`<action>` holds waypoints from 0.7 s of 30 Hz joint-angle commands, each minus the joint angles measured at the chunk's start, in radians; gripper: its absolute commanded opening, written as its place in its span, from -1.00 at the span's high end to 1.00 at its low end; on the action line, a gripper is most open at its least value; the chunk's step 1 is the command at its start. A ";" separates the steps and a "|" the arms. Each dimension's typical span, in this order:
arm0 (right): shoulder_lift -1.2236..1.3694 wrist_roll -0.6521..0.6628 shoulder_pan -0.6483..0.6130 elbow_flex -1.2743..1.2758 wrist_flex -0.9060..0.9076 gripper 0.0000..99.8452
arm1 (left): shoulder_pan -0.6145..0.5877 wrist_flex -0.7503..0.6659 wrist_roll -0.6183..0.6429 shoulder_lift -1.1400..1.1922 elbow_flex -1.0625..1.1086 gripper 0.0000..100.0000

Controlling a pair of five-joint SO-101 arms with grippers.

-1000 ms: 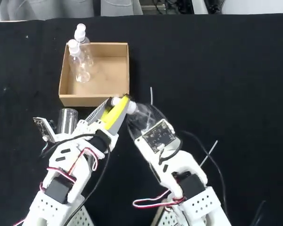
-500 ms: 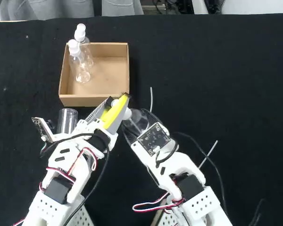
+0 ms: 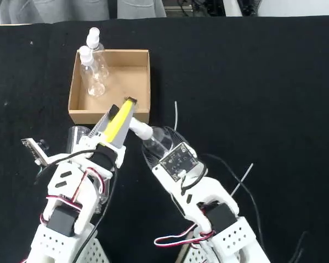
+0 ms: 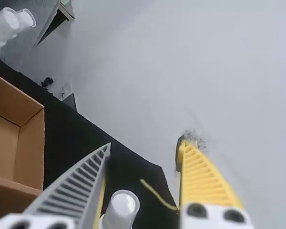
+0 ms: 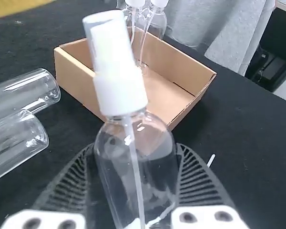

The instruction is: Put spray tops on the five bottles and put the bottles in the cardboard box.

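**A:** Start with the high view. How do the jaws stand?

**B:** The right gripper (image 3: 158,147) is clamped on the held bottle (image 3: 160,139). The bottle lies tilted on the near side of the cardboard box (image 3: 107,116), with its spray top (image 3: 140,129) pointing toward the box's near wall. The left gripper (image 3: 124,104) sits over that wall, its yellow finger just beside the spray top. From this angle I cannot tell how far its jaws are parted.

**A:** And the other bottles?

**B:** Two capped bottles (image 3: 93,76) stand at the box's far left corner. An uncapped bottle (image 3: 78,137) is outside the box, beside the left arm.

**A:** What does the left wrist view show?

**B:** The left gripper (image 4: 144,145) has its jaws well apart and grips nothing. The spray top (image 4: 121,207) shows between the two fingers near their bases, and I see no contact with either. A corner of the cardboard box (image 4: 31,143) is close by.

**A:** And the right wrist view?

**B:** The right gripper (image 5: 136,152) pinches the clear body of the held bottle (image 5: 133,143) from both sides. The spray top (image 5: 115,71) sits on the bottle's neck, and its tube runs down inside. Beyond it lies the cardboard box (image 5: 190,95), with the two capped bottles (image 5: 157,16) at its far corner. Two uncapped bottles (image 5: 19,98) lie side by side on the black table (image 5: 248,124), outside the box.
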 commanded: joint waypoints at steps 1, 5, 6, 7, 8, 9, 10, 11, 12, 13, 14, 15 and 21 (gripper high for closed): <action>-0.016 -0.018 0.008 -0.025 -0.005 0.86 | -0.056 0.002 0.009 -0.009 -0.068 0.58; -0.016 -0.060 0.008 -0.042 -0.003 0.86 | -0.087 -0.031 0.011 -0.009 -0.064 0.58; -0.016 -0.060 0.008 -0.042 -0.003 0.86 | -0.093 -0.048 0.011 -0.009 -0.058 0.58; -0.016 -0.060 0.008 -0.044 -0.003 0.86 | -0.101 -0.058 0.011 -0.009 -0.054 0.58; -0.016 -0.060 0.008 -0.044 -0.003 0.86 | -0.105 -0.063 0.011 -0.009 -0.047 0.58; -0.021 -0.060 0.009 -0.045 -0.003 0.86 | -0.105 -0.064 0.011 -0.009 -0.044 0.58; -0.035 -0.060 0.009 -0.045 0.000 0.86 | -0.105 -0.064 0.009 -0.009 -0.042 0.58; -0.054 -0.060 0.009 -0.045 0.005 0.86 | -0.105 -0.064 0.005 -0.009 -0.041 0.58; -0.082 -0.060 0.009 -0.042 0.009 0.86 | -0.105 -0.064 0.003 -0.009 -0.039 0.58; -0.116 -0.060 0.009 -0.041 0.031 0.86 | -0.105 -0.064 0.003 -0.009 -0.039 0.58; -0.156 -0.060 0.009 -0.044 0.066 0.86 | -0.105 -0.064 0.003 -0.009 -0.038 0.58; -0.199 -0.060 0.009 -0.044 0.100 0.86 | -0.105 -0.064 0.002 -0.009 -0.038 0.58; -0.239 -0.060 0.008 -0.061 0.166 0.86 | -0.107 -0.063 0.002 -0.009 -0.035 0.58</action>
